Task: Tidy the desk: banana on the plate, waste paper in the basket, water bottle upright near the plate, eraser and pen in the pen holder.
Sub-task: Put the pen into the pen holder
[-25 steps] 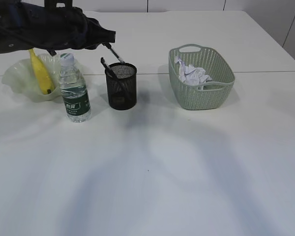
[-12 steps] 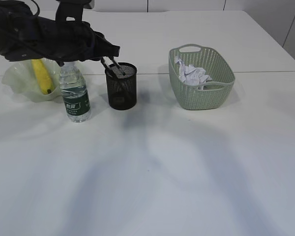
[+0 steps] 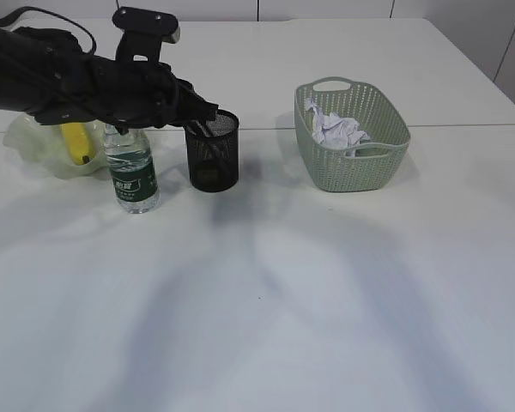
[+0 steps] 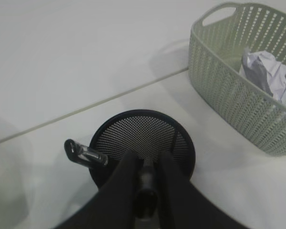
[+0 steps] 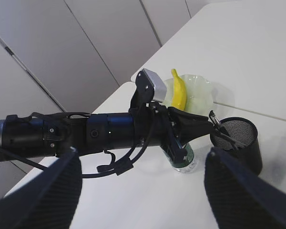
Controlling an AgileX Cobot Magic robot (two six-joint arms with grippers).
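My left gripper (image 4: 145,161) is shut on a dark pen (image 4: 146,183), held point-down over the mouth of the black mesh pen holder (image 4: 143,136). In the exterior view the left gripper (image 3: 204,118) sits at the pen holder's (image 3: 213,153) rim. A second pen (image 4: 86,153) with a clear cap leans out of the cup. The banana (image 3: 75,142) lies in the pale green plate (image 3: 21,137). The water bottle (image 3: 133,176) stands upright beside the plate. Waste paper (image 3: 335,129) lies in the sage-green basket (image 3: 352,163). My right gripper (image 5: 143,191) hangs open and empty, high above the desk. The eraser is out of view.
The left arm (image 3: 60,77) stretches over the plate and the bottle's cap. The basket (image 4: 238,90) stands a short way right of the pen holder. A seam (image 3: 463,125) between two white tabletops runs behind the objects.
The left arm has come down and to the right, bringing the held pen from above the pen holder down into its mouth. The other objects have not moved.
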